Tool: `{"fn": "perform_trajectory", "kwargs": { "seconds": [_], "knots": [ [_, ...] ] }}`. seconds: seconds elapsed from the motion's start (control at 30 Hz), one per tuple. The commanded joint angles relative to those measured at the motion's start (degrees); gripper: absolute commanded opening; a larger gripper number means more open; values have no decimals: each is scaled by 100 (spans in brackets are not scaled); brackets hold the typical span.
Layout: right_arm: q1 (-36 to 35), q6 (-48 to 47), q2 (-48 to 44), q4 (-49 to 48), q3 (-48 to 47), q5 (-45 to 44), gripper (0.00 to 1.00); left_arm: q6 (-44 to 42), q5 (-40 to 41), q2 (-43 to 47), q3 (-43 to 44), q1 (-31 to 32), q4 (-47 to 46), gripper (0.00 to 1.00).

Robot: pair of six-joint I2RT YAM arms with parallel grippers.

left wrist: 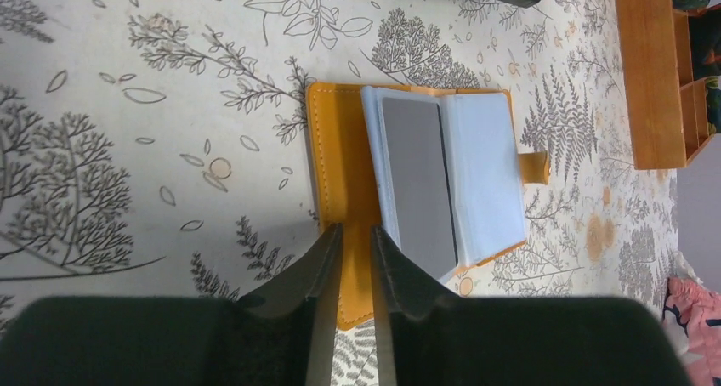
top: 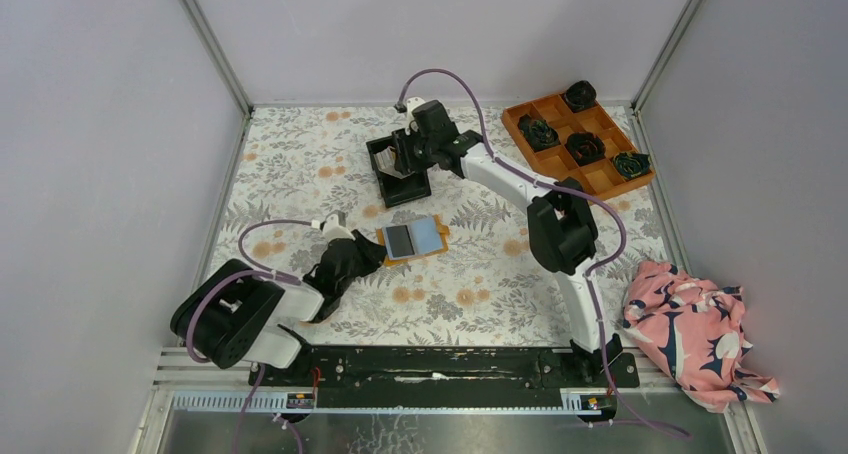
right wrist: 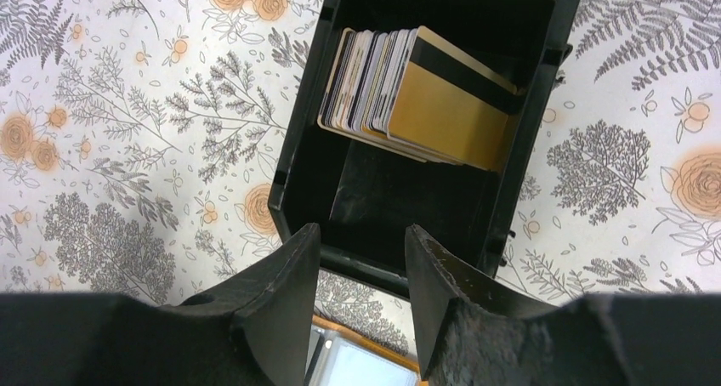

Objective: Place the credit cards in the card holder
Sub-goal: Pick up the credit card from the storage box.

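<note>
The card holder lies open on the floral table, orange-tan outside, light blue pockets up. In the left wrist view a dark grey card sits in its left pocket. My left gripper rests its nearly shut fingertips on the holder's orange left cover, with nothing pinched between them. The credit cards stand as a stack in the black bin, a gold one in front. My right gripper is open and empty, hovering over the bin by the cards.
An orange compartment tray with dark rosettes stands at the back right and shows in the left wrist view. A pink patterned cloth lies at the front right. Grey walls enclose the table.
</note>
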State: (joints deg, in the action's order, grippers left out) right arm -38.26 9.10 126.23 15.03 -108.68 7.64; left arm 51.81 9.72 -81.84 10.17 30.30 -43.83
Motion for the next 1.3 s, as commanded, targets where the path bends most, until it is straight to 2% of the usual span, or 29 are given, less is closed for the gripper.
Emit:
{"fn": "perform_trajectory", "kwargs": {
  "seconds": [0.0,0.27,0.47,0.67,0.97,1.07,1.27],
  "knots": [
    [-78,-142,186,104,-463,84,48,87,236,245,-257,-57,-843,22],
    [-103,-238,440,255,-859,28,48,267,-32,99,-498,-248,-1894,5],
    [-103,-393,717,541,-1328,-25,48,337,-56,65,-378,-518,-1814,1],
    [-94,-435,1084,700,-1872,-107,49,189,-222,-28,128,-875,-1372,0],
    [-3,-345,1826,866,-2834,-6,53,365,-1341,-1313,1034,-1617,-1700,0],
    [51,-294,1944,828,-2939,29,53,596,-1641,-1819,1191,-1747,-2176,6],
    [106,-252,2108,825,-3056,181,54,699,-1705,-2389,1588,-1760,-2330,14]
  ]
}}
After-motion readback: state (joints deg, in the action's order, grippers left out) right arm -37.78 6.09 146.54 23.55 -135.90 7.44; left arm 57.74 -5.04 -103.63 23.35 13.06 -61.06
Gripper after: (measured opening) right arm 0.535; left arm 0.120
